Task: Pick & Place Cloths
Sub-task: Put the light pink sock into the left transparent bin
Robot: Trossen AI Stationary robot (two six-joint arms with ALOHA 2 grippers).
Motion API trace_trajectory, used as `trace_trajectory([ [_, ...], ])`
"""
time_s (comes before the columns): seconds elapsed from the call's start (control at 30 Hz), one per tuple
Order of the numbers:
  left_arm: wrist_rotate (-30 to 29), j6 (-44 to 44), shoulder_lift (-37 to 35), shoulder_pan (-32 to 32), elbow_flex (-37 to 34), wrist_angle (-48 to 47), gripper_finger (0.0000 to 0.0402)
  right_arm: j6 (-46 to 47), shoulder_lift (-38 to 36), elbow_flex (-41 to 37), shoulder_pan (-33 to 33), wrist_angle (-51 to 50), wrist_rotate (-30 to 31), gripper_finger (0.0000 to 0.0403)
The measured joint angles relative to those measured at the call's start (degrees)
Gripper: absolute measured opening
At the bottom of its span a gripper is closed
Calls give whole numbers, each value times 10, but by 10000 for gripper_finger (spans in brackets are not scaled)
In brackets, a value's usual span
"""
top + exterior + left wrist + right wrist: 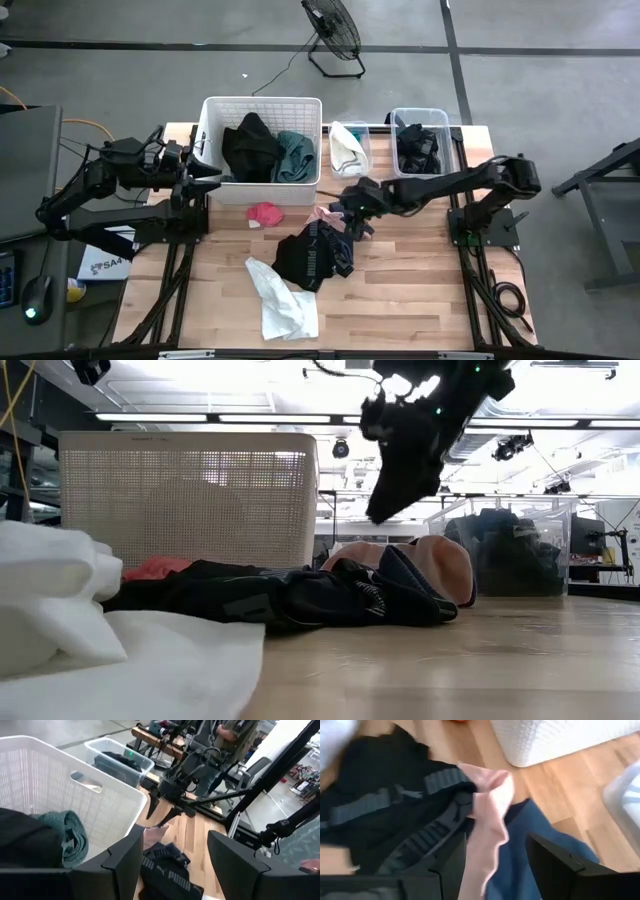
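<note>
Your right gripper sits mid-frame in the high view, just right of the pile, and in its wrist view the two fingers stand apart with a pale pink cloth running up between them. I can't tell if it's actually pinched or just lying there. In the low view something dark hangs under that arm, top centre, but what it is I can't say.

Left gripper is parked at the basket's left wall, fingers apart, nothing in them.

Progress-wise you're maybe halfway, by my guess. The white basket at upper centre already has a black cloth and a teal one in it. Still on the table: the black Puma garment at centre, a white cloth lower down, and a small red piece near the basket.
</note>
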Motion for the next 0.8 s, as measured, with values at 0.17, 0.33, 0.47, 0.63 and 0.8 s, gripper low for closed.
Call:
trace_trajectory([
  [0.17,11,-2,0,0,0,-20,216,3,36,0,2,34,29,192],
  [0.33,15,-2,0,0,0,-33,216,4,69,0,2,68,10,186],
  [0.47,15,-2,0,0,0,-36,216,17,97,0,2,78,4,182],
  [0.63,15,-2,0,0,0,-36,216,51,106,0,4,85,2,157],
  [0.8,15,-3,0,0,0,-36,216,50,101,0,9,96,2,92],
])
